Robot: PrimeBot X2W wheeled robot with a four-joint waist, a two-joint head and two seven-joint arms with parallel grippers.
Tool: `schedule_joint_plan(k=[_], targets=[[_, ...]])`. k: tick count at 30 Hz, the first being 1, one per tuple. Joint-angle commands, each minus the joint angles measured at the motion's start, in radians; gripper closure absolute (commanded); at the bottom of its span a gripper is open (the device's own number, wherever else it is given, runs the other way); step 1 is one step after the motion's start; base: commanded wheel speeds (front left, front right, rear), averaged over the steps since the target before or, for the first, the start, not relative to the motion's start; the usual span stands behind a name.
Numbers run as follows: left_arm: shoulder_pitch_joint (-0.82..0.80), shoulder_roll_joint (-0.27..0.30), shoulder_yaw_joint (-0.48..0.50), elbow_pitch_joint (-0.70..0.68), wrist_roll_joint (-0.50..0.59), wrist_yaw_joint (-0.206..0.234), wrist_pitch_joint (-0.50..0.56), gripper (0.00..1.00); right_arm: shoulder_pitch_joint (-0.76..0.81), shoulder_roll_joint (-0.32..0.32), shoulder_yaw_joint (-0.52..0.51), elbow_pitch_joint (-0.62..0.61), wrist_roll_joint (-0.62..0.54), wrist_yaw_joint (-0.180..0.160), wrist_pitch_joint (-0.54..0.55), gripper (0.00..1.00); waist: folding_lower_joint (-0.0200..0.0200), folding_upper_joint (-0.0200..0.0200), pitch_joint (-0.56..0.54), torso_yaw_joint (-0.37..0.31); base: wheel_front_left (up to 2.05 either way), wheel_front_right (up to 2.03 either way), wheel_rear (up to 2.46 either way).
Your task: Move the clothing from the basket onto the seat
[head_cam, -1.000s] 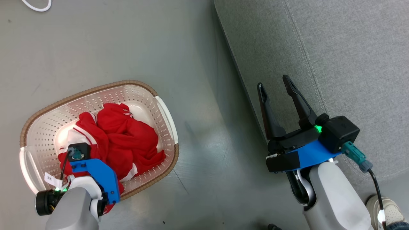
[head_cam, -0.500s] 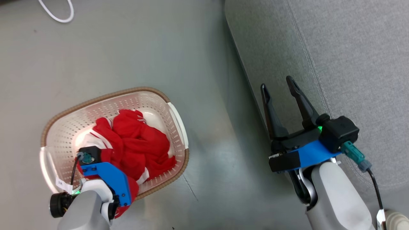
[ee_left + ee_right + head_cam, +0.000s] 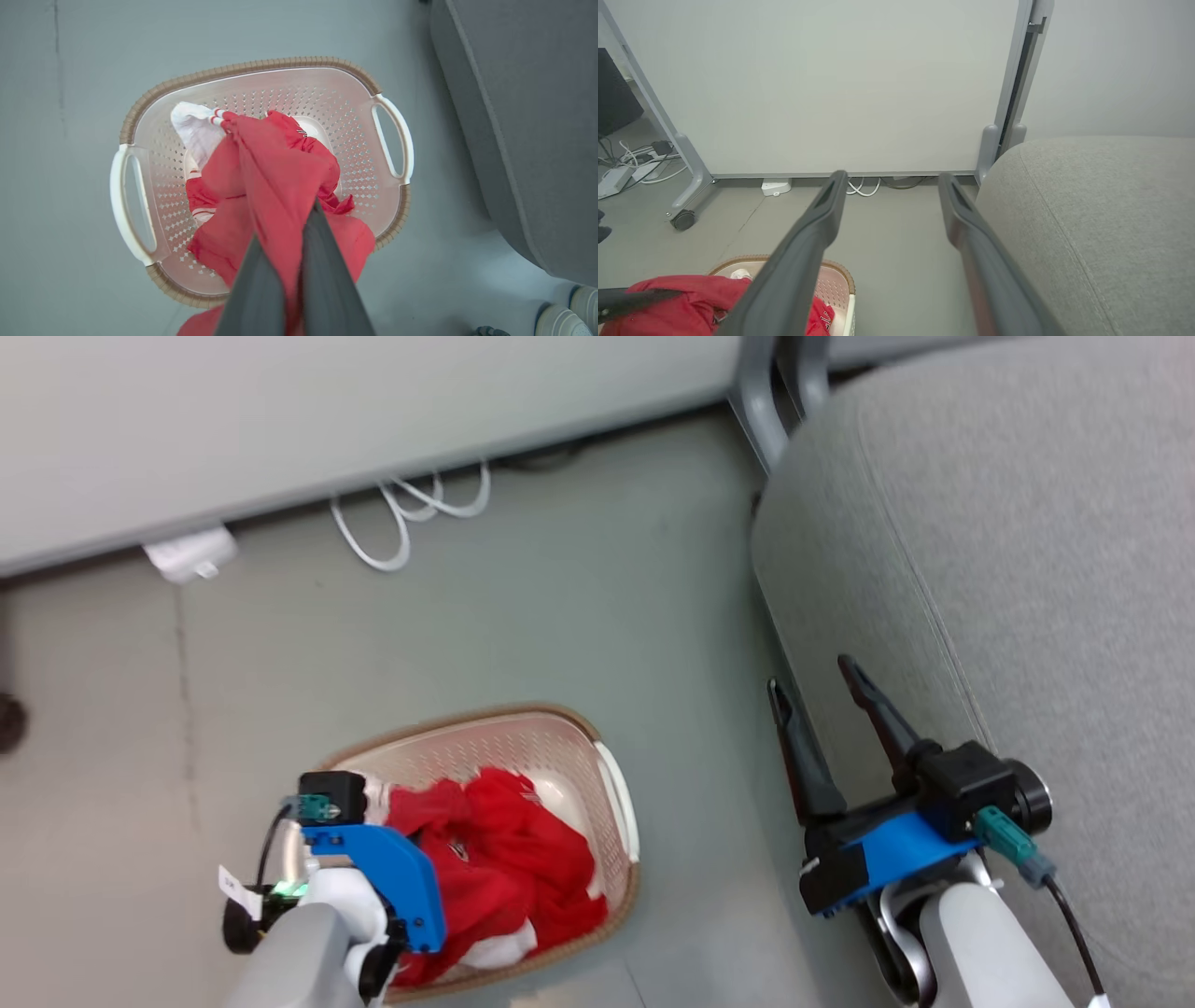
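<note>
my left tool (image 3: 286, 223) is clamped together on a fold of the soft, bright red, white-trimmed clothing (image 3: 275, 172), which drapes from it into the cream-white, brown-rimmed perforated plastic basket (image 3: 261, 64). the large grey fabric seat (image 3: 1027, 569) lies to my right, across a strip of floor (image 3: 560, 644). my right tool (image 3: 809, 674), spread apart and empty, hovers beside the seat's edge. i judge the carry goes rightward.

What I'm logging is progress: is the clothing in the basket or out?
Mostly in: the left fingers pinch red clothing, stretched upward, but it trails inside the basket.
</note>
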Motion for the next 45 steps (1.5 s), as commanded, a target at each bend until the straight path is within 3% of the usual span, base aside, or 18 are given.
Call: schedule_joint_plan(k=[1, 8, 19, 33, 45], targets=[[0.025, -0.001, -0.04, -0.02, -0.022, -0.011, -0.01, 1.0, 0.032, -0.003, -0.006, -0.012, -0.014, 0.0, 0.014, 0.0, 0.0002, 0.0, -0.124, 0.088, 0.0, 0.0, 0.0], [0.042, 0.0, -0.237, -0.156, -0.129, -0.031, -0.019, 1.0, 0.141, -0.003, -0.038, -0.052, -0.026, 0.0, 0.072, 0.0, 0.0002, 0.0, -0.251, 0.151, 0.0, 0.0, 0.0], [-0.094, 0.0, -0.477, -0.361, -0.247, 0.017, -0.024, 1.0, 0.222, -0.003, -0.011, -0.107, -0.03, 0.0, 0.127, 0.0, 0.0002, 0.0, -0.317, 0.176, 0.0, 0.0, 0.0], [-0.256, 0.0, -0.657, -0.466, -0.409, 0.078, -0.029, 1.0, 0.242, -0.003, 0.012, -0.105, -0.032, 0.0, 0.142, 0.0, 0.0002, 0.0, -0.345, 0.174, 0.0, 0.0, 0.0], [-0.296, 0.0, -0.749, -0.44, -0.528, 0.138, -0.082, 1.0, 0.247, -0.003, 0.027, -0.107, -0.022, 0.0, 0.141, 0.0, 0.0002, 0.0, -0.35, 0.172, 0.0, 0.0, 0.0]])
